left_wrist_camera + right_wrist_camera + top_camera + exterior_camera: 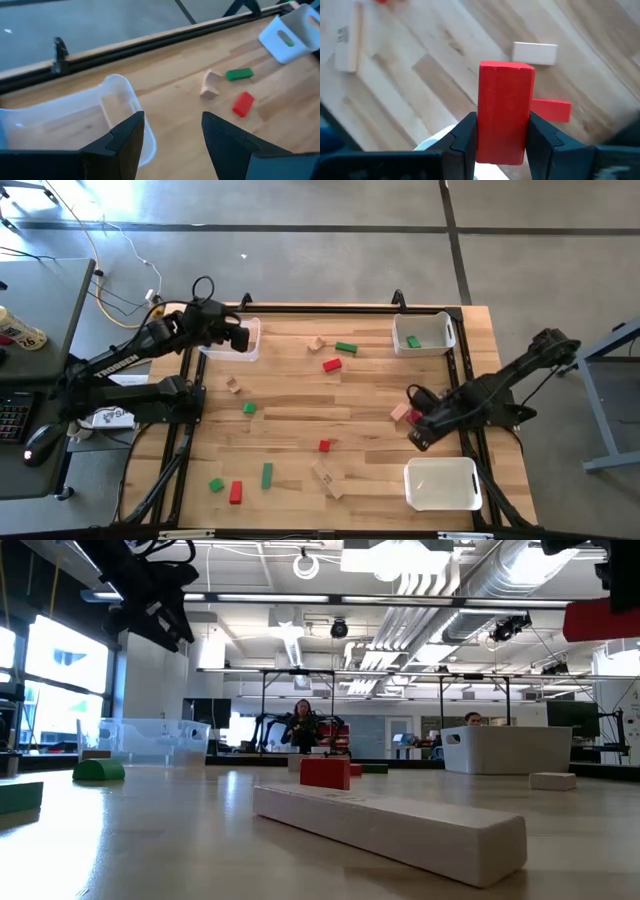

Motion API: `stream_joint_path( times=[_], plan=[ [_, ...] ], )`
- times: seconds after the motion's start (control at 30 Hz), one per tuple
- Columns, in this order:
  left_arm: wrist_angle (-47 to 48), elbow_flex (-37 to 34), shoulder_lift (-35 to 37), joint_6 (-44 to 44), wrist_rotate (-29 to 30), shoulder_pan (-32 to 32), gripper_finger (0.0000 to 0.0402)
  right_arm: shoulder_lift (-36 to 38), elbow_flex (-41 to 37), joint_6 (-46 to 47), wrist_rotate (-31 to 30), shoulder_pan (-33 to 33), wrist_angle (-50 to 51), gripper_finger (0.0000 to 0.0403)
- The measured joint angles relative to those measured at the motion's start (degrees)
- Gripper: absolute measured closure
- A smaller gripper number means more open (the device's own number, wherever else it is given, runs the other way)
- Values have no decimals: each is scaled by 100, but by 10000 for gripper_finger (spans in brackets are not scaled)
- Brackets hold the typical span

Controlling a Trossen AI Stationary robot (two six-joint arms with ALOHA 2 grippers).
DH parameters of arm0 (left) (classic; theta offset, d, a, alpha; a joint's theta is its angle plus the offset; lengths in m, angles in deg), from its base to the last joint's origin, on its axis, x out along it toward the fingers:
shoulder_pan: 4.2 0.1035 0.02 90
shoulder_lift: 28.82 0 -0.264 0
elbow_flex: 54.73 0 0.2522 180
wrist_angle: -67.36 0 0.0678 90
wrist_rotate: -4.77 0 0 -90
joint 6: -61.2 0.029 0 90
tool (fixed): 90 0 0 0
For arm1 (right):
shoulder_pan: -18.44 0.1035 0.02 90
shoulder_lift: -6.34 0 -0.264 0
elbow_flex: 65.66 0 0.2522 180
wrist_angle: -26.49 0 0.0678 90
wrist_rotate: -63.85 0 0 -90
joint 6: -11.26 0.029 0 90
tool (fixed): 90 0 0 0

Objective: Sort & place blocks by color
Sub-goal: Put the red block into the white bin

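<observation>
My right gripper [418, 438] hangs above the table's right side, between the two white bins, shut on a red block [504, 112]; the low view shows that block high up [600, 620]. Under it on the wood lie a tan block [535, 52] and another red block [551, 110]. My left gripper [172, 122] stands open and empty over the clear bin [232, 340] at the far left. Red, green and tan blocks lie scattered on the table, among them a green one [346, 347], a red one [332, 365] and a tan bar [327, 478]. My right gripper pinches the red block by its two long sides [482, 125] between the two fingers. The fingers come from above and point steeply down. The block is lifted clear of the table and looks about level in the low view.
A white bin [423, 333] at the far right holds a green block [413, 340]. A second white bin [443, 483] sits at the near right, just beside my right gripper. The black frame [180, 430] runs along the table's edges. People sit in the room behind.
</observation>
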Motion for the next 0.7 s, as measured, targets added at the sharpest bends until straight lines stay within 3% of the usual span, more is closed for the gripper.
stream_joint_path(
  times=[0.27,0.5,0.7],
  plan=[
    [205,0,0,-693,-428,-904,216,-47,0,7,37,835,-530,301],
    [225,0,0,-2018,-365,-1893,216,-467,0,748,134,1613,-583,301],
    [223,0,0,-2918,-221,-2797,216,-842,0,856,153,2234,-1016,301]
  ],
)
